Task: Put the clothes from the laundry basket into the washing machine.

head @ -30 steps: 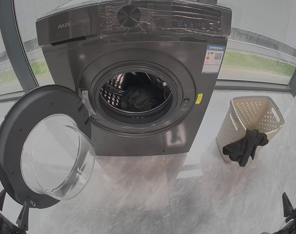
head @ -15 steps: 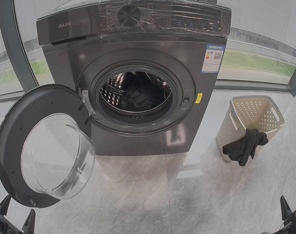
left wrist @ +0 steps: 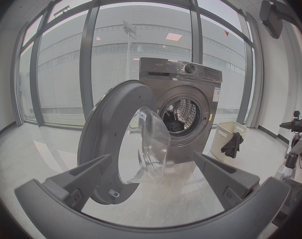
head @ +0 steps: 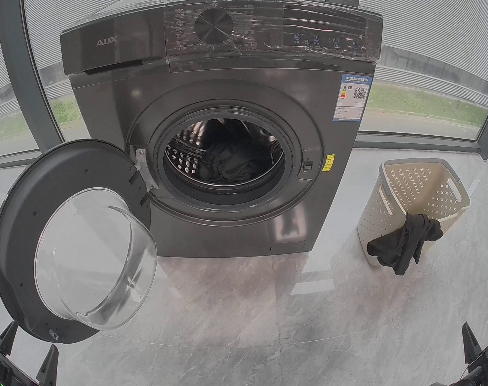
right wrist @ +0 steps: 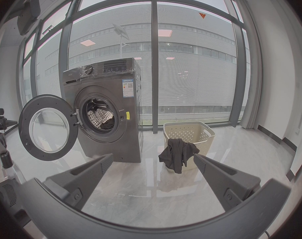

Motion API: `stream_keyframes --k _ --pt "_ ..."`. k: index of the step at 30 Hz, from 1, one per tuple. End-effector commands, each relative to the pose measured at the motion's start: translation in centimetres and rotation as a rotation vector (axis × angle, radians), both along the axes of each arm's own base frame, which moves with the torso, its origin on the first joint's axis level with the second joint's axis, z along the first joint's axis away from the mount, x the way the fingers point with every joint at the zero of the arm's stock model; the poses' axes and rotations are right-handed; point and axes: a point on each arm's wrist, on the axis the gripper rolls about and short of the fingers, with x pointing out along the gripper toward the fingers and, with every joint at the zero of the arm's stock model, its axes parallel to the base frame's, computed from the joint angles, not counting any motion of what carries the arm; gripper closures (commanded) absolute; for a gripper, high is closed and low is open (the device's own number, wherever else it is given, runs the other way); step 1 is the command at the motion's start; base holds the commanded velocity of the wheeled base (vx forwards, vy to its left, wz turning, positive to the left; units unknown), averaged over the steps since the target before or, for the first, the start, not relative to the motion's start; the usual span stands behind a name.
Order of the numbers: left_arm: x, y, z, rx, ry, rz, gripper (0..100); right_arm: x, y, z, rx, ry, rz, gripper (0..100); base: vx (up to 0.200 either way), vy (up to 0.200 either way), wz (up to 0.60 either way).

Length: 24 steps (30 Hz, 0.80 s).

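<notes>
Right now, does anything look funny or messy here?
Yes. A black garment hangs over the front rim of the laundry basket, dangling outside instead of lying inside it. Also, crinkly plastic film is wrapped over the top front of the washing machine.

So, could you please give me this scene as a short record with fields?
washing machine: grey front loader on the floor
door: swung open toward the robot's left
drum contents: dark clothing inside
laundry basket: cream, on the floor right of the machine
black garment: draped over the basket's front rim
left gripper: open, empty
right gripper: open, empty
</notes>
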Motion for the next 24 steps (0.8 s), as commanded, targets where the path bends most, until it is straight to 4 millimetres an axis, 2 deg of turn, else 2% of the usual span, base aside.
stream_keyframes --k 1,20,24 --pt "0.04 0.00 -0.47 0.001 0.005 0.001 0 0.02 0.00 -0.43 0.000 0.003 0.000 0 0.000 -0.200 0.00" --pt "0.04 0.01 -0.47 -0.002 0.005 0.005 0 0.02 0.00 -0.43 0.000 0.003 0.000 0 0.000 -0.200 0.00" --pt "0.04 0.01 -0.47 -0.001 0.005 0.005 0 0.02 0.00 -0.43 0.000 0.003 0.001 0 0.000 0.000 0.00"
